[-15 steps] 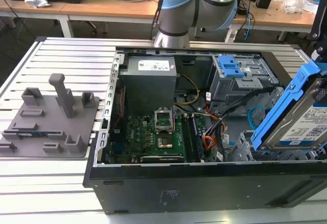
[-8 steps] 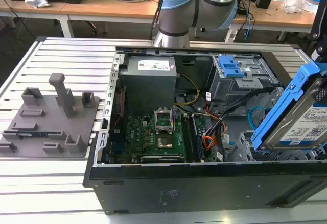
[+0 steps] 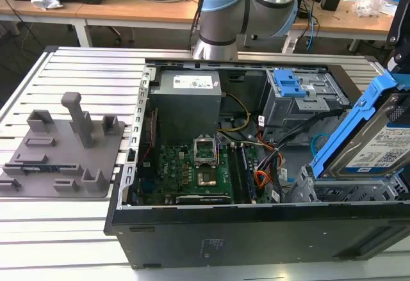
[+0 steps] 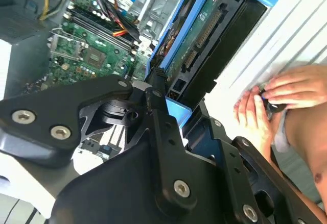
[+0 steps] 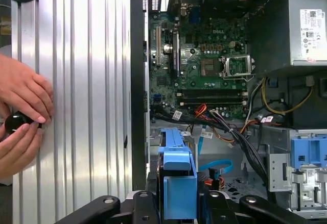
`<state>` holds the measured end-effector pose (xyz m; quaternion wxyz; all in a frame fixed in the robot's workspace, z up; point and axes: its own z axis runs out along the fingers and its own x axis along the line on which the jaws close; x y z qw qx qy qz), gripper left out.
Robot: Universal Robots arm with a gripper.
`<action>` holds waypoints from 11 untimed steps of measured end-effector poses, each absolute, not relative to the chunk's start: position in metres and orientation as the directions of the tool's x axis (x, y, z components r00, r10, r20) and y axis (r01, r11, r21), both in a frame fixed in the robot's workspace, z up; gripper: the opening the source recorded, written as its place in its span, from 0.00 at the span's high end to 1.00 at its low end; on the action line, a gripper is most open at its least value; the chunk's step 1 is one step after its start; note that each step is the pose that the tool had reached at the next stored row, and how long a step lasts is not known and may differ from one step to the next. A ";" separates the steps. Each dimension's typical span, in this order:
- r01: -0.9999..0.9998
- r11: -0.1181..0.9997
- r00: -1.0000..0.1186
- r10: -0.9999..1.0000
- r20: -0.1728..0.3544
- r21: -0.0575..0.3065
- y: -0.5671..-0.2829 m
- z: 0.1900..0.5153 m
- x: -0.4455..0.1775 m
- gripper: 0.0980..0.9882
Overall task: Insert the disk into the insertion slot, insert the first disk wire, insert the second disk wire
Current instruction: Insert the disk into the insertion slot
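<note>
Blue plastic frames the disk (image 3: pixel 378 146), which hangs tilted at the exterior view's right. Its lower edge is just above the insertion slot (image 3: pixel 346 193), the small perforated grey cage in the near right corner of the open computer case (image 3: pixel 256 236). In the second wrist view the gripper (image 4: pixel 171 99) is clenched on one end of the carrier, grasping the disk with its circuit-board face turned toward the camera. The first wrist view shows the same blue end between the black fingers (image 5: pixel 140 206).

The step in hand looks like seating the disk, and it is not yet in: the carrier sits at a steep angle to the cage. Doing this well, I judge, depends on squaring up first (a tilted carrier tends to jam on sheet-metal edges), so that the blue rails run parallel to the cage walls before any push. A slow, straight feed with light force seems wise, since the grip is on plastic that could flex or slip.

Two hazards stand close. The orange and black cables (image 3: pixel 262 175) lie just beside the cage, toward the exterior view's left, near enough to snag or be pinched under the carrier. The larger cage (image 3: pixel 301 98) with the blue latch, farther back, is the wrong target. A person's hands (image 5: pixel 20 112) rest on the slatted table (image 5: pixel 87 81), outside the case.
</note>
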<state>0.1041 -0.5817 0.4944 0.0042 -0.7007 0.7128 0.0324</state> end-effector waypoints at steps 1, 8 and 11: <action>-0.999 0.016 -0.018 -0.998 -0.062 0.040 -0.582 0.494 0.104 0.70; -0.999 0.013 -0.017 -0.995 -0.097 0.041 -0.582 0.494 0.104 0.70; -0.999 0.012 -0.016 -0.995 -0.097 0.037 -0.582 0.494 0.104 0.70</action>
